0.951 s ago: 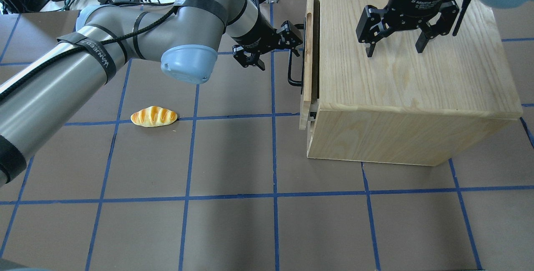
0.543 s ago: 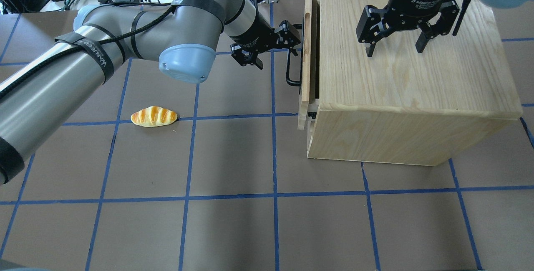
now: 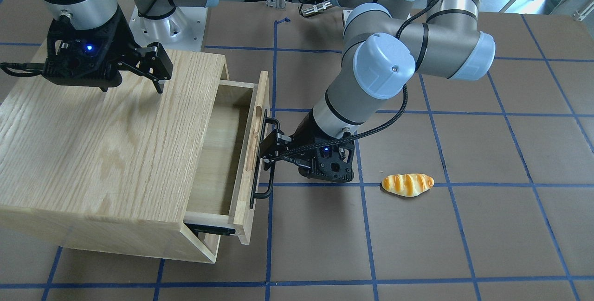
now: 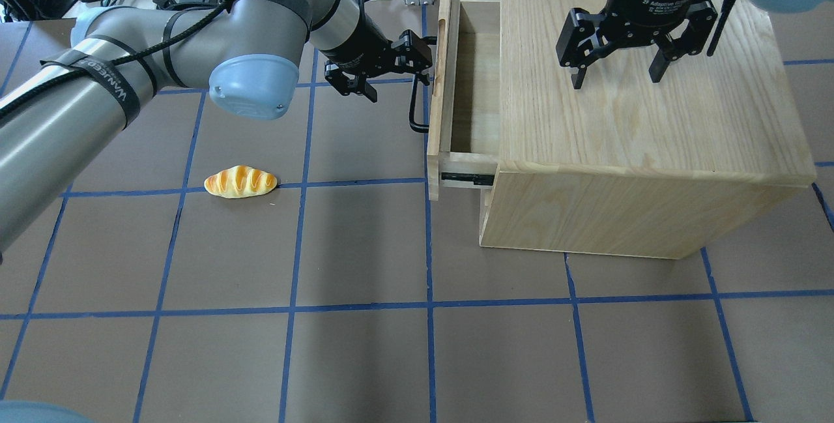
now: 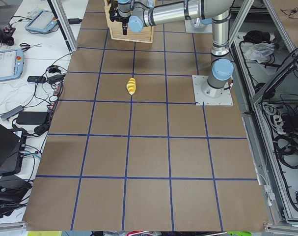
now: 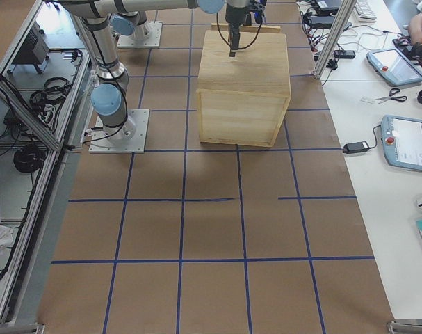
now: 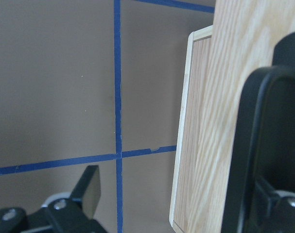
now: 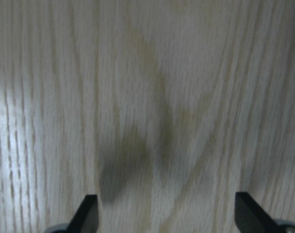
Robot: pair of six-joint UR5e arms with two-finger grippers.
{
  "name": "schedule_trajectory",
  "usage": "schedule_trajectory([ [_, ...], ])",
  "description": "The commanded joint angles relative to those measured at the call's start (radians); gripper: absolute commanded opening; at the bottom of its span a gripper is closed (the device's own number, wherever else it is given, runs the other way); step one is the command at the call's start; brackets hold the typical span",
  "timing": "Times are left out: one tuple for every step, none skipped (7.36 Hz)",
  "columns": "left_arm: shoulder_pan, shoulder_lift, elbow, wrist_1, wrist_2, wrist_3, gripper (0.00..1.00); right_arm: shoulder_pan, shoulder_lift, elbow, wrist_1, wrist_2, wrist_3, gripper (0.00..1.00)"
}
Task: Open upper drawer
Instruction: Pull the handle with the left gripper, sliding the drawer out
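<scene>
Upper drawer (image 4: 470, 94) projects part-way from cabinet (image 4: 651, 149), at 3 o'clock of my nearer left pincer (image 4: 396, 79), viewed overhead. Jaws spread, one finger behind handle (image 4: 415, 109), axis 9-to-3. Pull direction: 9 o'clock. My right pincer (image 4: 616, 81): spread, empty.

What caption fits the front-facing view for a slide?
The upper drawer sits partly open, left jaws hooked on its handle; right jaws hover open over the cabinet.
</scene>
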Motion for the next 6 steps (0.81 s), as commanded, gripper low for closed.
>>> schedule_trajectory([
  [0.045,0.021,0.0,-0.042,-0.001,0.074,1.0,0.001,0.0,0.0,0.0,0.0,0.0,1.0],
  [0.061,0.025,0.0,-0.049,-0.001,0.091,1.0,-0.001,0.0,0.0,0.0,0.0,-0.001,1.0],
  [0.072,0.025,0.0,-0.059,-0.001,0.114,1.0,-0.001,0.0,0.002,0.0,0.0,0.0,1.0],
  [0.075,0.031,0.0,-0.061,-0.001,0.116,1.0,0.001,0.0,0.0,0.0,0.0,0.0,1.0],
  [0.078,0.032,0.0,-0.061,-0.001,0.118,1.0,0.001,0.0,0.0,0.0,0.0,-0.001,1.0],
  [0.082,0.032,-0.002,-0.064,0.005,0.118,1.0,0.001,0.0,0.0,0.0,0.0,-0.001,1.0],
])
